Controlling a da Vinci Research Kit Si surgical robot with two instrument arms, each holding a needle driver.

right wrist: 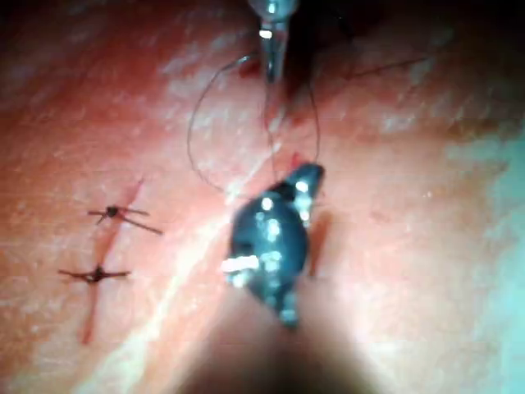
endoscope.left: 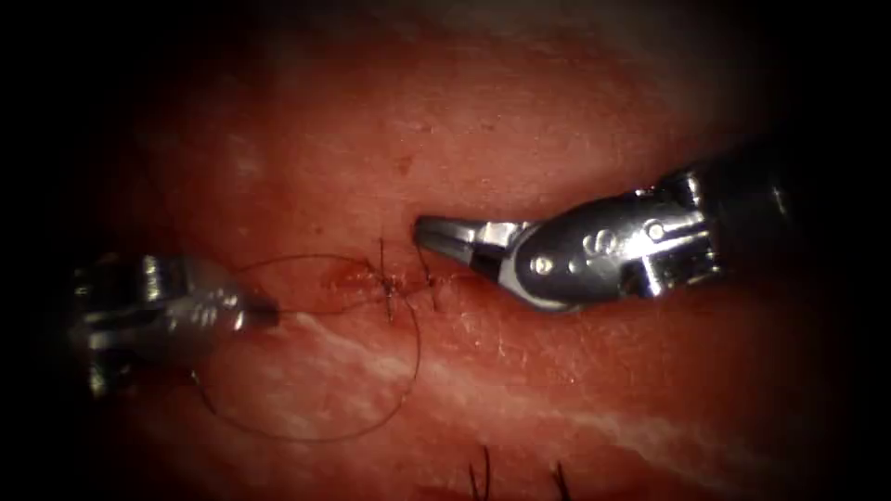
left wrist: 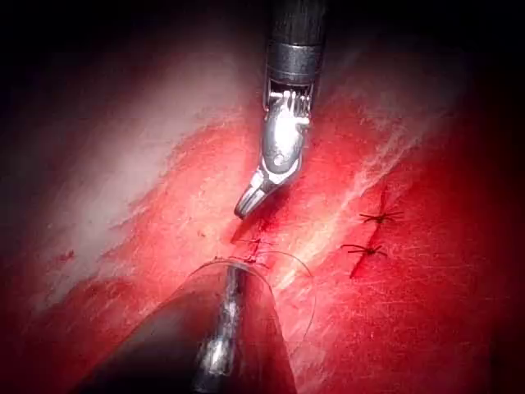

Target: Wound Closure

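- Holding the thread (endoscope.left: 316,436) is the left tool's (endoscope.left: 264,315) job. Its fingers look closed on the thread, toward the left edge of the tissue (endoscope.left: 557,121).
- From those fingers the thread runs straight to the new stitch (endoscope.left: 390,289). More of it lies in a big loose loop on the tissue below.
- The right tool (endoscope.left: 441,234) sits just to the right of the stitch. Its fingers look closed and hold nothing.
- I cannot tell where the needle is. Neither tool seems to hold it.
- I think the work now is all about the thread at this stitch.
- To do it well, the left fingers should keep a firm but gentle hold, so the thread does not slip or snap.
- Keep the loose loop flat and free, so it does not catch on a tool.
- Keep the right tool's tip off the tissue, so it does not poke it.
- Any pull should be slow and even, so the stitch does not tear the tissue.
- Stay away from the two finished stitches (left wrist: 380,217).
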